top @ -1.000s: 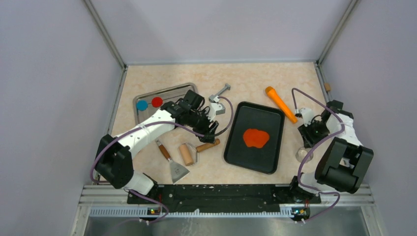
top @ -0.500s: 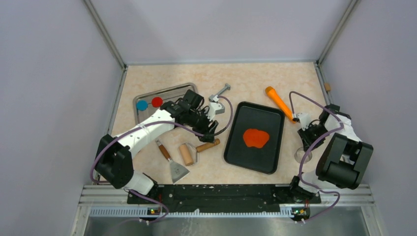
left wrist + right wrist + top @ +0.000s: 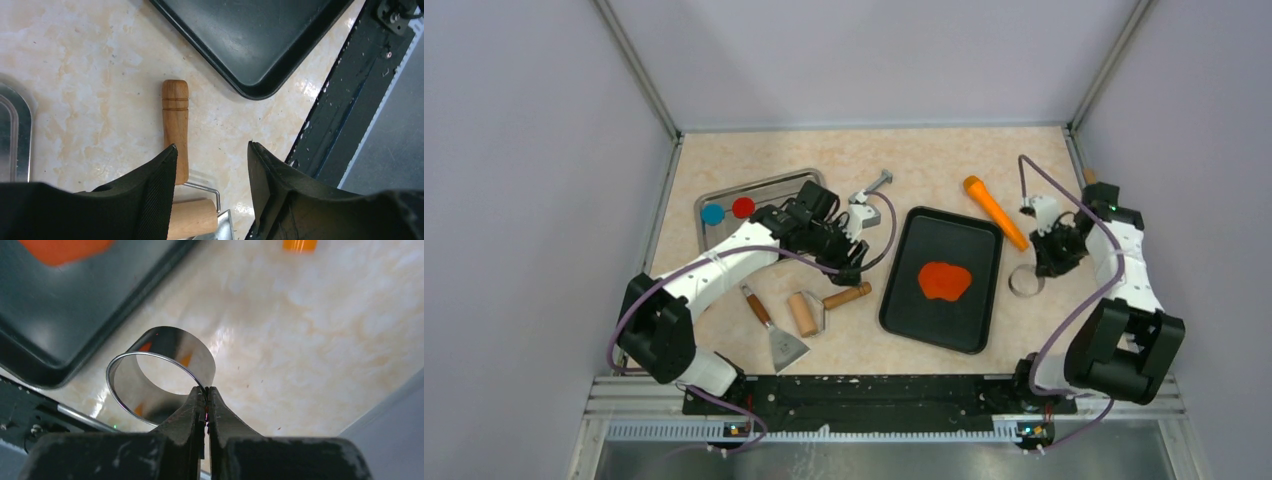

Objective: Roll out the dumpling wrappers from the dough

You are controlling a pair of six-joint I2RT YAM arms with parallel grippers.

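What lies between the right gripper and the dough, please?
Seen from the top camera: the metal ring held by the right gripper, then the black tray's right rim before the dough.

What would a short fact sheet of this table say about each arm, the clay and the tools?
Left gripper: open, empty, near the wooden roller
Right gripper: shut on the wall of a metal ring
Dough: orange-red patch lying on the black tray
Wrappers: blue disc and red disc in the steel tray

The dough (image 3: 65,247) and a blurred orange toy (image 3: 299,245) are cut off — top edge, right wrist view.
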